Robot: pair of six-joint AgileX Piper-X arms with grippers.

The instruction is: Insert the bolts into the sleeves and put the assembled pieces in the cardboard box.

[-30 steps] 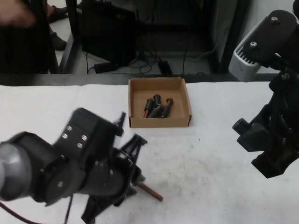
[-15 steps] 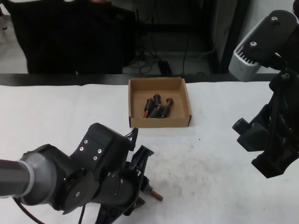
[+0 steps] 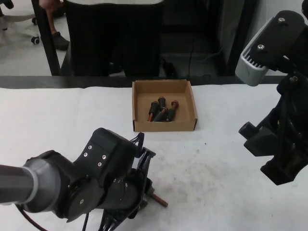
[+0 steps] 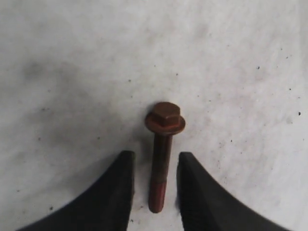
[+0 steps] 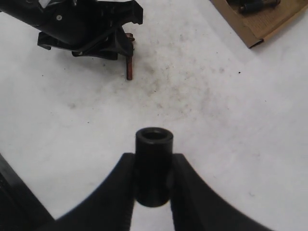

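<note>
Left gripper (image 4: 155, 161), at 7 o'clock on the surface (image 3: 231, 110), is spread astride the shank of a brown flange bolt (image 4: 163, 120) lying flat. Right gripper (image 5: 153, 161), at 3 o'clock, pinches a black sleeve (image 5: 153, 144). Cardboard box (image 3: 164, 126), at 12 o'clock, holds assembled pieces (image 3: 162, 110).

From my console, the bolt (image 4: 162, 144) reads as reddish-brown metal, dull and rust-toned (no shine anywhere on it). The sleeve (image 5: 154, 168) is black and smooth, with a faint sheen at its rim. The cardboard box (image 3: 164, 126) is plain matt brown board. The counter (image 4: 72, 57) is white, matt, slightly grainy, smudged grey and speckled.
</note>
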